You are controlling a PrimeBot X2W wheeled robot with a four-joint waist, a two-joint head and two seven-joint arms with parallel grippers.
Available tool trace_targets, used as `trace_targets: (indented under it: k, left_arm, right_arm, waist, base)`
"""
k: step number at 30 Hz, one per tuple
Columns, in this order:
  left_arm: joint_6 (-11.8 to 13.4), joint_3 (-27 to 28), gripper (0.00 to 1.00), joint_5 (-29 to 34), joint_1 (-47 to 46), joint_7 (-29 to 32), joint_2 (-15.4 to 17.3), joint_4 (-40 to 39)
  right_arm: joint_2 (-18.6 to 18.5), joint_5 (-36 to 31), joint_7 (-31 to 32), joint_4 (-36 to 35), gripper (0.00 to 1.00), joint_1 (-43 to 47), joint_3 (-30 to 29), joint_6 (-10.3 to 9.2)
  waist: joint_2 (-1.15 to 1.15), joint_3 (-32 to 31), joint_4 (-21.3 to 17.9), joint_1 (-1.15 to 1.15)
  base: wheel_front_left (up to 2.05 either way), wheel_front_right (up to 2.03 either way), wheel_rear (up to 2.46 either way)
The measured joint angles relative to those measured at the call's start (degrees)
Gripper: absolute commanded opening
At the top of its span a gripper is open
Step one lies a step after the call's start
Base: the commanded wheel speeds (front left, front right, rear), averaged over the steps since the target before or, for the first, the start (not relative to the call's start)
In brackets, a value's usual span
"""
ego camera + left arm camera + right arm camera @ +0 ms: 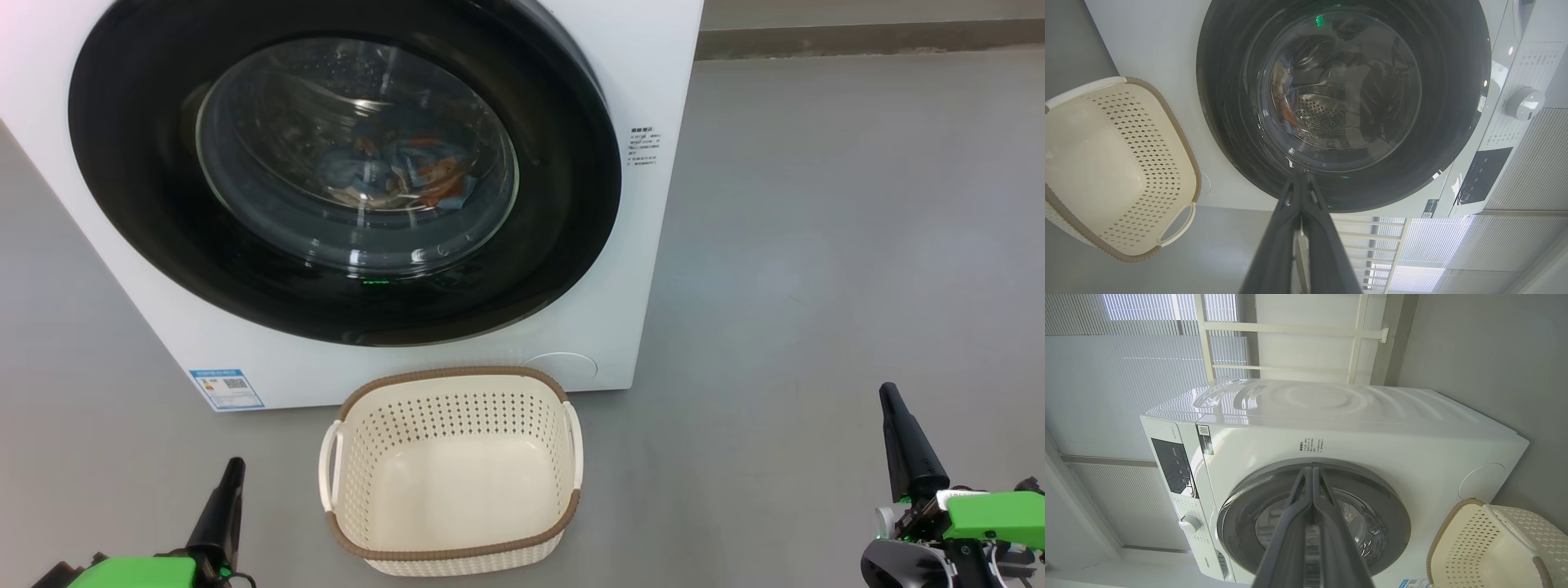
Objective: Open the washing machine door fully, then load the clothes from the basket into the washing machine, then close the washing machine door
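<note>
Facing the robot, the washing machine door (343,171) is shut, with left gripper (233,471) and right gripper (891,400) clenched empty.

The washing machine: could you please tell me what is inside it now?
Through the glass of the closed washing machine door, light-blue and orange clothes lie in the perforated drum. The black door ring and reflections hide the rest of the drum.

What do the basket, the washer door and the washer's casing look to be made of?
Basket: cream moulded plastic, matte; perforated walls, brown woven-look rim.
Washing machine door: glossy black surround, plastic or glass, reflections show; its clear domed centre looks like glass.
Washing machine casing: smooth white, glossy; probably painted metal, can't confirm.
</note>
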Motion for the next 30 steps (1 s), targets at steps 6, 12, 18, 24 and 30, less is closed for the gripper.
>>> trace_targets:
  k: [6,12,18,24,30]
  left_arm:
    - [0.00,0.07,0.00,0.00,-0.01,0.00,-0.02,0.00]
    - [0.00,0.09,0.00,0.01,-0.01,0.00,-0.04,0.00]
    - [0.00,0.12,0.00,0.01,-0.01,0.01,-0.04,0.00]
    - [0.00,0.16,0.00,0.01,-0.01,0.01,-0.05,0.00]
    - [0.00,0.20,0.00,0.01,-0.01,0.01,-0.07,0.01]
  right_arm:
    - [0.01,0.00,0.01,0.00,0.00,0.00,-0.18,0.00]
    - [0.04,0.00,0.02,0.00,0.00,0.00,-0.25,0.00]
    - [0.07,-0.01,0.07,0.00,0.00,0.00,-0.32,0.00]
    - [0.09,-0.01,0.07,0.00,0.00,0.00,-0.38,0.00]
    - [0.10,-0.01,0.07,0.00,0.00,0.00,-0.43,0.00]
  waist:
    - [0.00,0.00,0.00,0.00]
    - [0.00,0.00,0.00,0.00]
    - [0.00,0.00,0.00,0.00]
    - [0.00,0.00,0.00,0.00]
    - [0.00,0.00,0.00,0.00]
  base:
    - [0.00,0.00,0.00]
    - [0.00,0.00,0.00]
    - [0.00,0.00,0.00]
    - [0.00,0.00,0.00]
    - [0.00,0.00,0.00]
